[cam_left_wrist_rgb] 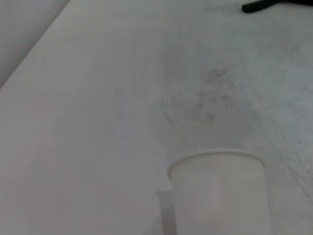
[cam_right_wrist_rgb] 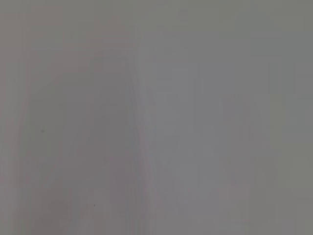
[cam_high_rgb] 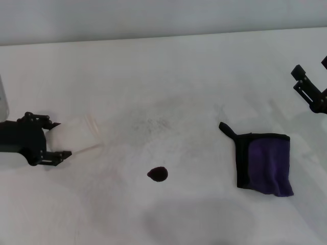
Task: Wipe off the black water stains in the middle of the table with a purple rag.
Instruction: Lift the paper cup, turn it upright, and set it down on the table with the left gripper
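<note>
The left gripper [cam_high_rgb: 57, 139] jaws are closing on a clear cup [cam_high_rgb: 76, 133] lying sideways on the desk [cam_high_rgb: 168, 71]. The right gripper [cam_high_rgb: 310, 88] is hovering beyond the purple rag [cam_high_rgb: 263, 164]; its jaw state cannot be told. The black water stain is sitting apart from the rag.

Lying on the table [cam_high_rgb: 168, 71]: stain [cam_high_rgb: 158, 174] at the middle front, rag [cam_high_rgb: 264, 164] well apart to its right, cup [cam_high_rgb: 76, 133] far left between the left gripper [cam_high_rgb: 55, 139] fingers, right gripper [cam_high_rgb: 309, 86] sitting beyond the rag.

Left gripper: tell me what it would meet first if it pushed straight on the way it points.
The left gripper points toward the table's middle and already has a white paper cup between its fingers. Beyond the cup lie only faint grey smudges; the way looks free, though depth is unclear.
</note>
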Available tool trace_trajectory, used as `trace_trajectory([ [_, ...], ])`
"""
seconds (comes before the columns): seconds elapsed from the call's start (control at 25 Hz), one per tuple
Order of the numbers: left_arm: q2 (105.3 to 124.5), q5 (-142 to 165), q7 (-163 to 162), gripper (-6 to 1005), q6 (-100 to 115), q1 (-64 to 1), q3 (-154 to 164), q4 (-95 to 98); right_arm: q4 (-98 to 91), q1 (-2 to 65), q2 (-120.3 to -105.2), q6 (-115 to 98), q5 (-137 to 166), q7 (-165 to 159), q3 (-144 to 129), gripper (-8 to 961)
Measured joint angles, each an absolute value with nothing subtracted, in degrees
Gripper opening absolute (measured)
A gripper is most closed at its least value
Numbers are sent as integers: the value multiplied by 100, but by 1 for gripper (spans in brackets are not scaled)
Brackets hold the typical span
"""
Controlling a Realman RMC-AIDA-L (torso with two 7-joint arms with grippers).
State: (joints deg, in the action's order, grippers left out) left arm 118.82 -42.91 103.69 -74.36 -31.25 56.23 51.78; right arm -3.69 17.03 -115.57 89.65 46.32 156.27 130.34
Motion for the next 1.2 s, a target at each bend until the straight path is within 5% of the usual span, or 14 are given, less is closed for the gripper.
trace_trajectory([
  [0.56,11886,-6489,10886,707,-7434,-2782,5280,5030,-241,1718,-11557,8986,4711,15633,13023,841],
  [1.2,11925,-9062,12590,705,-7452,-2559,5319,2603,-8,1670,-11517,8766,4713,16020,12659,841],
])
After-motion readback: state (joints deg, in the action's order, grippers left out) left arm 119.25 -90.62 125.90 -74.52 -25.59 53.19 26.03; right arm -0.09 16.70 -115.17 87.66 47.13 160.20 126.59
